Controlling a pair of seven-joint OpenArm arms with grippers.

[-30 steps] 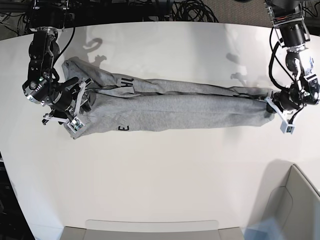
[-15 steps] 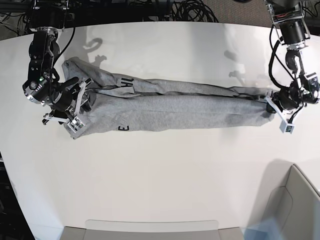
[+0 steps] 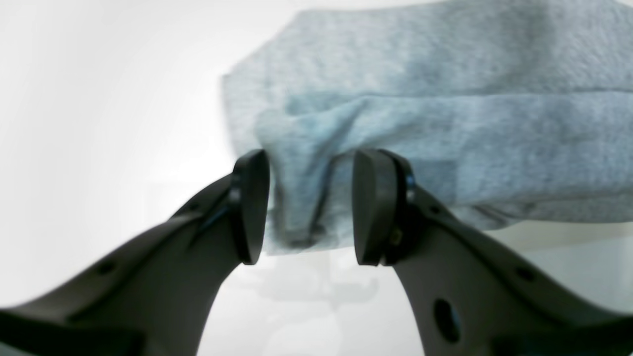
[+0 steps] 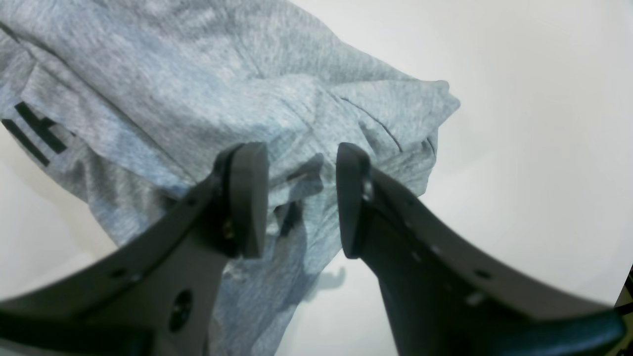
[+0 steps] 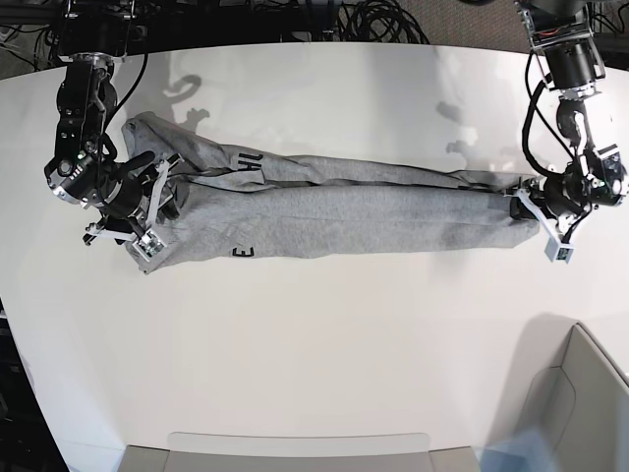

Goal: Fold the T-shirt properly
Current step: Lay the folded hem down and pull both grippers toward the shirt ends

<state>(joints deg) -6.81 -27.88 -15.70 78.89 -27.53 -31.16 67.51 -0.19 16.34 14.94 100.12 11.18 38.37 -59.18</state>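
Observation:
The light grey T-shirt [image 5: 344,206] lies stretched into a long band across the white table [image 5: 324,334], with black lettering [image 5: 243,253] showing near its left end. In the base view my left gripper [image 5: 526,202] is at the band's right end. In the left wrist view, my left gripper [image 3: 304,207] is above a bunched fold of the T-shirt [image 3: 445,99]. At the band's left end, my right gripper [image 5: 169,192] is above the other side. In the right wrist view, my right gripper [image 4: 301,202] is part open above gathered T-shirt [image 4: 173,74] cloth beside the lettering [image 4: 34,131].
A grey bin [image 5: 580,393] stands at the front right corner and a flat grey tray edge [image 5: 295,447] runs along the front. Black cables [image 5: 373,20] lie beyond the table's far edge.
My left gripper has shifted a little to the left in the base view, toward the shirt's middle. The right arm has not moved.

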